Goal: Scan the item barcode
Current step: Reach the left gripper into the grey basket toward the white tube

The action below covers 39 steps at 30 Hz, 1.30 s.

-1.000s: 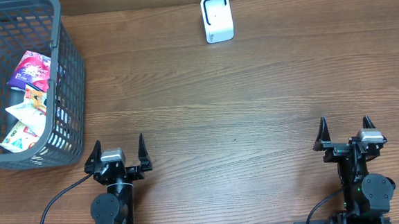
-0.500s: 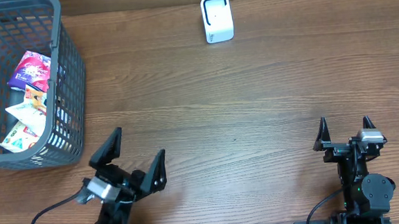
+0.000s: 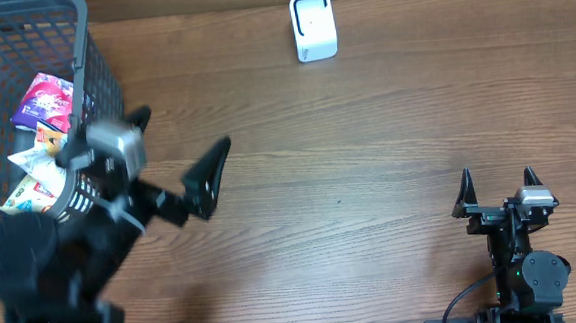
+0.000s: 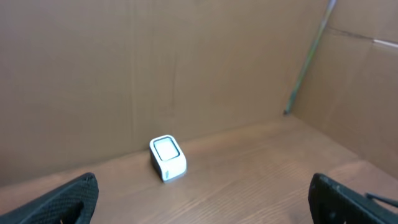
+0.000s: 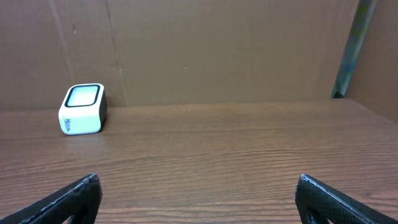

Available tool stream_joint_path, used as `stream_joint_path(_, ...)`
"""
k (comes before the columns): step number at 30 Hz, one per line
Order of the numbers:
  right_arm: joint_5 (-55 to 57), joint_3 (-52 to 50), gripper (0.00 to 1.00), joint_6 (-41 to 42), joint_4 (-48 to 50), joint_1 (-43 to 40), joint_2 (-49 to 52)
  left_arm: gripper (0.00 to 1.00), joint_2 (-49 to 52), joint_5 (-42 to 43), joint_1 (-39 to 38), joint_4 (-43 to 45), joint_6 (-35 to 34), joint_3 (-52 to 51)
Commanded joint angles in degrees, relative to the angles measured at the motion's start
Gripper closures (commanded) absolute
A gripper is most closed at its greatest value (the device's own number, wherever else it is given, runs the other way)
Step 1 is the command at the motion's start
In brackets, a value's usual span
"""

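A white barcode scanner (image 3: 313,27) stands at the far edge of the table; it also shows in the left wrist view (image 4: 168,157) and the right wrist view (image 5: 83,109). Several snack packets lie in the grey basket (image 3: 104,93), among them a purple one (image 3: 46,99) and a white one (image 3: 28,200). My left gripper (image 3: 179,144) is raised high beside the basket's right wall, open and empty, its camera facing the scanner (image 4: 202,184). My right gripper (image 3: 497,177) rests open and empty at the near right (image 5: 198,182).
Cardboard walls (image 5: 217,50) close the table's far side and right side. The basket fills the far left corner, and my left arm's body (image 3: 44,267) covers its near wall in the overhead view.
My left arm has lifted from its rest pose at the near left and swung up and forwards beside the basket, jaws staying open. The right arm has not moved.
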Motion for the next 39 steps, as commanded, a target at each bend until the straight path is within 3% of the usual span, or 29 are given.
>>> stream_joint_path(1, 0.5, -0.6, 0.00, -0.2, 0.3, 0.5, -0.4, 0.00, 10.3, -2.6, 0.3, -10.3, 0.4, 15.1)
stream_joint_path(7, 0.5, -0.6, 0.00, -0.2, 0.3, 0.5, -0.4, 0.00, 31.6, -16.9, 0.3, -40.4, 5.2, 46.9)
stream_joint_path(10, 0.5, -0.6, 0.00, -0.2, 0.3, 0.5, -0.4, 0.00, 40.6, -22.6, 2.0, -46.2, 4.5, 59.6)
stream_joint_path(12, 0.5, -0.6, 0.00, -0.2, 0.3, 0.5, -0.4, 0.00, 43.3, -24.0, 4.2, -45.6, 2.1, 62.8)
stream_joint_path(19, 0.5, -0.6, 0.00, -0.2, 0.3, 0.5, -0.4, 0.00, 46.9, -24.3, 17.5, -38.0, -8.5, 63.5)
stream_joint_path(22, 0.5, -0.6, 0.00, -0.2, 0.3, 0.5, -0.4, 0.00, 48.9, -24.3, 22.2, -38.1, -10.0, 63.3)
stream_joint_path(27, 0.5, -0.6, 0.00, -0.2, 0.3, 0.5, -0.4, 0.00, 52.5, -26.0, 24.4, -39.0, -10.0, 63.2)
stream_joint_path(32, 0.5, -0.6, 0.00, -0.2, 0.3, 0.5, -0.4, 0.00, 58.4, -43.9, 24.7, -40.4, -15.3, 62.8)
stream_joint_path(39, 0.5, -0.6, 0.00, -0.2, 0.3, 0.5, -0.4, 0.00, 67.2, -44.6, 27.0, -45.4, -18.8, 62.8)
